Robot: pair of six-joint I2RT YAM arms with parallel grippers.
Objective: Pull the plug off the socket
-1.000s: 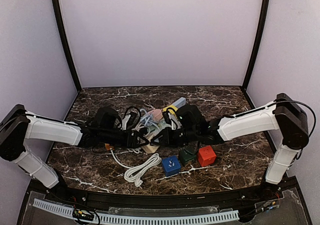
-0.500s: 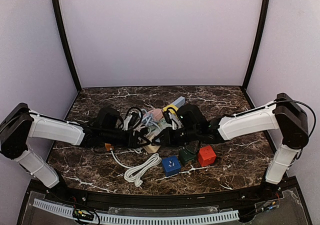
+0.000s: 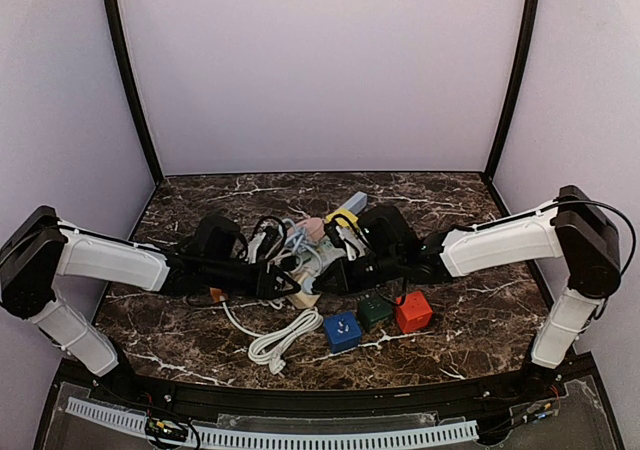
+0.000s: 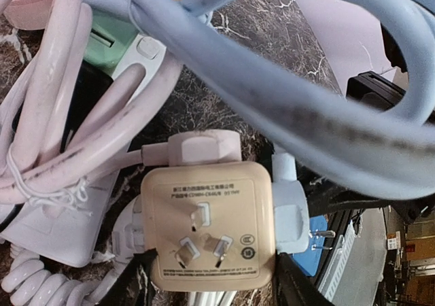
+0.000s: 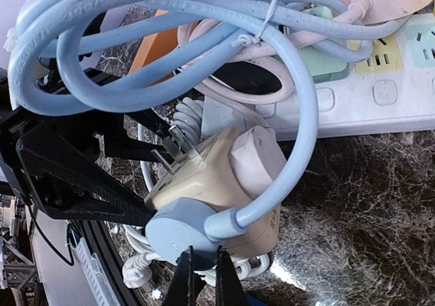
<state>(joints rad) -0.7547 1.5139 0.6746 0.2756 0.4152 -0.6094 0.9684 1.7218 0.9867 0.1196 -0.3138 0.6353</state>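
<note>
- centrally on the dark marble table, both arms reach inward and meet over a tangle of cables and power strips
- the beige socket cube lies in that tangle; its free face, with three metal prongs and printed text, looks up into the left wrist camera
- the left gripper straddles the cube; its dark fingers press on the lower corners at either side, so the jaws stand half wide and hold the cube
- the blue plug sits flush against one face of the cube, not yet off it; the light blue cable rises from it and loops over the cube in thick coils
- the right gripper comes at the blue plug from below in its own view; the jaws are narrow, with a slim gap between them; the tips reach the plug's edge, but i cannot tell whether they pinch it
- a pinkish plug and a white plug sit on other faces of the cube
- a white power strip lies just behind the cube; pink cable crosses it
- near the cube, toward the arm bases, stand a blue block, a green block and a red block in a row; a white coiled cord lies beside the blue one
</note>
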